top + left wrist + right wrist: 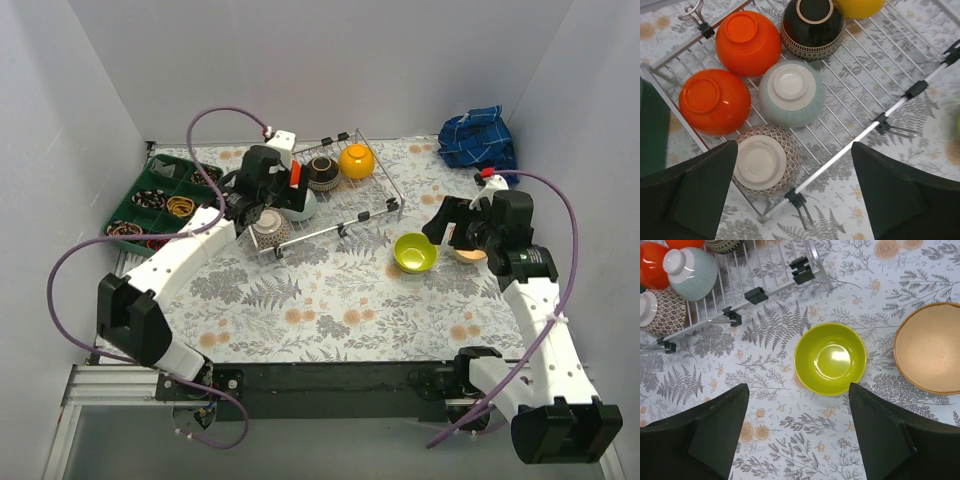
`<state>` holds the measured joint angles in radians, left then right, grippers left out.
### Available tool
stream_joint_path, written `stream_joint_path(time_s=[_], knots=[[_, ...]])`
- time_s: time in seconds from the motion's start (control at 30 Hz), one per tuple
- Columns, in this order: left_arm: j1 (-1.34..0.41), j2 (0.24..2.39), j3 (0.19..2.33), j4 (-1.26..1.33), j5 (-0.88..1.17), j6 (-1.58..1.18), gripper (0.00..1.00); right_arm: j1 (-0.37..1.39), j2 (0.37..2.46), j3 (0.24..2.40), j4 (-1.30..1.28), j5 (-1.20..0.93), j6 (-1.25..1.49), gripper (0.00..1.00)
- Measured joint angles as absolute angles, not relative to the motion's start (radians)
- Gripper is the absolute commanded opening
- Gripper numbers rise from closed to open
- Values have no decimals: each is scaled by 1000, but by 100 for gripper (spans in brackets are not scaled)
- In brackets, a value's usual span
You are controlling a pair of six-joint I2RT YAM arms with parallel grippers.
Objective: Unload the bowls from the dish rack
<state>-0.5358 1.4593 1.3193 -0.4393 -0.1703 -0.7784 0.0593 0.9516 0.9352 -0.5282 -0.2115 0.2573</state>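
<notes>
The silver wire dish rack (368, 200) sits at the back middle of the table and holds several bowls upside down. In the left wrist view (855, 85) it carries two orange bowls (747, 42), a pale green ribbed bowl (791, 92), a brown patterned bowl (765, 160), a black bowl (812, 22) and a yellow bowl (860, 6). My left gripper (795, 195) hovers open above the rack's near corner, over the patterned bowl. A lime green bowl (830, 359) and a peach bowl (932, 347) stand upright on the table. My right gripper (800, 435) is open and empty above them.
A green compartment tray (165, 200) with small items lies left of the rack. A blue cloth (477, 138) lies at the back right corner. White walls close in the table on three sides.
</notes>
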Motion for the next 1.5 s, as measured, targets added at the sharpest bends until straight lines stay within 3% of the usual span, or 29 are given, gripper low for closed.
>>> stream_joint_path(time_s=[0.33,0.6,1.1,1.5], knots=[[-670,1800,1436,-429,-366,-374,98,61,835,905,-530,-259,210,90],[-675,1934,1464,-373,-453,-174,98,94,850,901,-531,-270,205,90],[-683,2050,1554,-328,-503,-105,98,128,925,913,-531,-269,202,90],[-700,2093,1625,-419,-545,-202,98,128,941,913,-529,-272,202,89]])
